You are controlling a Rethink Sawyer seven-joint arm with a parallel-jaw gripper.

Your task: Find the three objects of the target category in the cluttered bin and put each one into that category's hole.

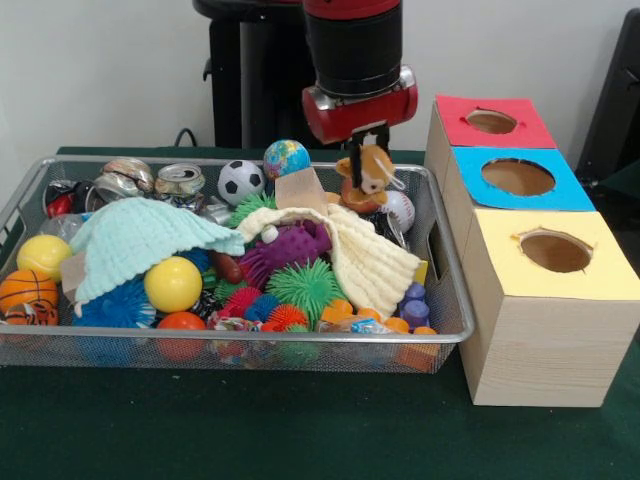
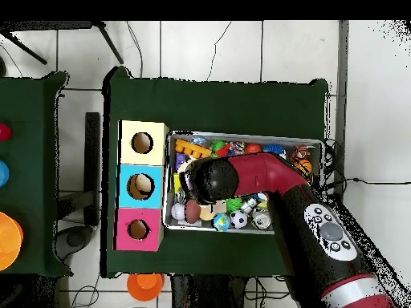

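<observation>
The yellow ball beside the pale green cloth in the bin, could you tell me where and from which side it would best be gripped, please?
Probably from straight above, jaws closing across the widest part of the yellow ball. It is round, so any pair of opposite sides serves, and its top lies bare. The green cloth crowds one side and toys press against its lower half, so a sideways approach inside the bin looks blocked.
</observation>
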